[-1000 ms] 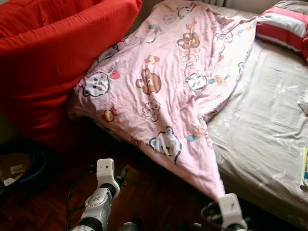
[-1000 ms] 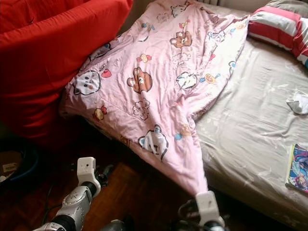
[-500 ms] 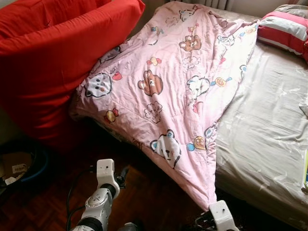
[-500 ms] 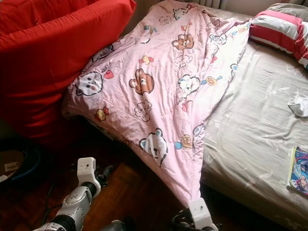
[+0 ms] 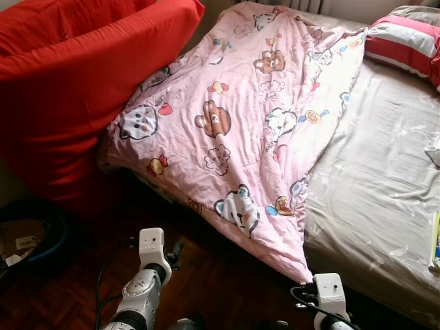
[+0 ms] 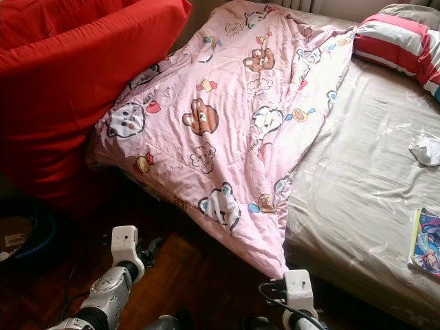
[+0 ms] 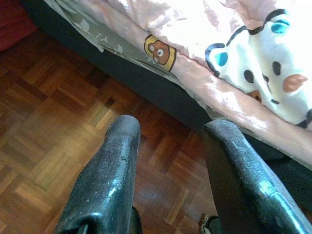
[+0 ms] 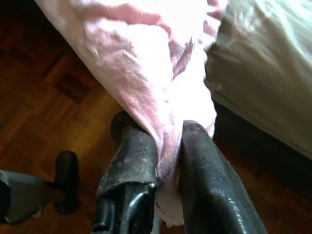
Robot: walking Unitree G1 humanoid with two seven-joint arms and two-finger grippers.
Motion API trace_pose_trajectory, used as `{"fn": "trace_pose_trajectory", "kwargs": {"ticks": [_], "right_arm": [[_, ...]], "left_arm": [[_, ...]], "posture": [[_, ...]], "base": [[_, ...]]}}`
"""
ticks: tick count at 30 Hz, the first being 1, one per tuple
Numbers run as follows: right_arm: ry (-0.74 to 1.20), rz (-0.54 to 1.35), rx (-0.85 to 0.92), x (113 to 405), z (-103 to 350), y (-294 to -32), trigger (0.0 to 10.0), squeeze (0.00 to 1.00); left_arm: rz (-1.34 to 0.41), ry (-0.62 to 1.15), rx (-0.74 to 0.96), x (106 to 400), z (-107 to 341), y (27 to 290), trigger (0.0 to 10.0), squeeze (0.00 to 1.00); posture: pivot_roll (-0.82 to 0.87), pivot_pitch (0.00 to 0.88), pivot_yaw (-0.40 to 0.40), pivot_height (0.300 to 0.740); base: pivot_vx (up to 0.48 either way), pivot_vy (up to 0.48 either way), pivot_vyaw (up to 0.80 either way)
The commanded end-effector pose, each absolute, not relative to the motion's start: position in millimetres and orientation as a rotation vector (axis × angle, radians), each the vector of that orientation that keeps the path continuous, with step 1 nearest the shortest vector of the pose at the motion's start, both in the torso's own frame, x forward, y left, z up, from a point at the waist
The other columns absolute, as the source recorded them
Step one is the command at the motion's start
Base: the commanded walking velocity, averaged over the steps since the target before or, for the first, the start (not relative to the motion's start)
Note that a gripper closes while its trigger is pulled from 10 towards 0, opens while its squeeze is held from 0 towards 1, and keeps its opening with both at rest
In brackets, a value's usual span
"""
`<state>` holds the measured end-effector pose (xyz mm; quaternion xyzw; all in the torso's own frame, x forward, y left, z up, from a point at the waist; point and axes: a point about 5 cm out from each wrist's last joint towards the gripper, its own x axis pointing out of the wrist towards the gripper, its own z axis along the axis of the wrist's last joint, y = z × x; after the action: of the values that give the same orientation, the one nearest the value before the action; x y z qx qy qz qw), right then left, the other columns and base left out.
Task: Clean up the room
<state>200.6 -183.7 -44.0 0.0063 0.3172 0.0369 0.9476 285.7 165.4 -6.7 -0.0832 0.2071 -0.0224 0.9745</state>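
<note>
Pink cartoon-print quilt [image 5: 254, 130], its corner clenched in the right gripper [image 8: 168, 161] jaws, now hangs slacker off the bed's [image 5: 385, 199] edge; left gripper [image 7: 170, 161] jaws released.

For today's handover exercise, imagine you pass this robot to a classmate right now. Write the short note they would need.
Right hand: shut on the corner of the pink quilt, low at the bed's near edge.
Left hand: open, holding nothing, over the wooden floor beside the bed.
The quilt lies askew across the bed, one edge against the red cushion.
Done: corner gripped.
Left: spread the quilt straight; a white cloth and a booklet probably need tidying.
</note>
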Motion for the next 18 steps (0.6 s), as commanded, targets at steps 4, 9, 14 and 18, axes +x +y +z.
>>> {"fn": "trace_pose_trajectory", "kwargs": {"ticks": [4, 9, 14, 18], "right_arm": [[0.657, 0.083, 0.021, 197, -48, -183, 10.0, 1.0], [0.61, 0.075, 0.027, 201, -44, -184, 10.0, 1.0], [0.55, 0.063, 0.043, 209, -37, -187, 10.0, 1.0], [0.55, 0.002, 0.029, 217, -40, -190, 10.0, 0.0]], "left_arm": [[-0.034, 0.468, -0.154, 277, -16, 169, 10.0, 0.0], [-0.034, 0.471, -0.154, 276, -16, 169, 10.0, 0.0], [-0.035, 0.474, -0.155, 276, -17, 169, 10.0, 0.0], [-0.041, 0.496, -0.152, 273, -20, 167, 10.0, 0.0]], "posture": [[-0.11, 0.195, 0.042, 0.74], [-0.11, 0.197, 0.042, 0.74], [-0.11, 0.198, 0.043, 0.74], [-0.11, 0.197, 0.048, 0.74]], "base": [[0.0, 0.0, 0.0], [0.0, 0.0, 0.0], [0.0, 0.0, 0.0], [0.0, 0.0, 0.0]]}}
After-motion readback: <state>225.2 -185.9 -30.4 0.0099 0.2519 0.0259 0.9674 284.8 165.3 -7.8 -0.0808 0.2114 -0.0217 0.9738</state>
